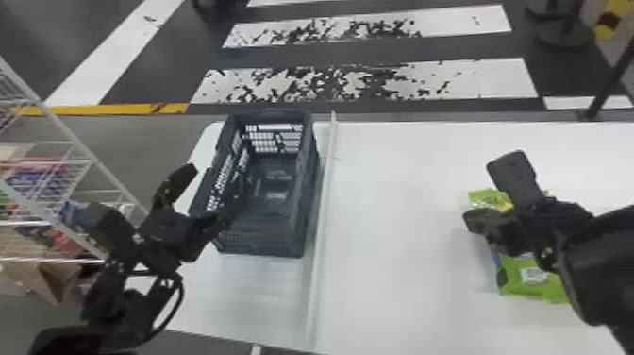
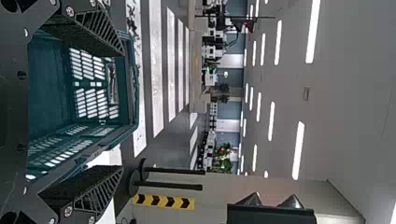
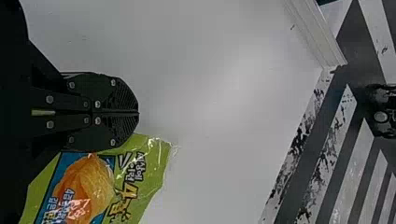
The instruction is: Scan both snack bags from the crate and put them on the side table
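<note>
Bright ceiling strips [image 2: 298, 150] shine in my left wrist view, while soft glare spreads over the white table [image 1: 401, 212] before me.

From the head view's centre, you can pass over the white table top [image 1: 401, 198] toward 3 o'clock, until the right gripper [image 1: 491, 196] and snack bag [image 1: 533, 283]. The raised rail [image 1: 325, 198] blocks you from 12 to 6 o'clock. At 9 o'clock stand the open-topped crate's [image 1: 306, 207] walls and, farther, the wire rack [image 1: 92, 156].

Black arms [image 1: 595, 257], looped black cable [image 1: 179, 300]; ribbed fingers [image 3: 124, 97], silver screws [image 3: 97, 104].
</note>
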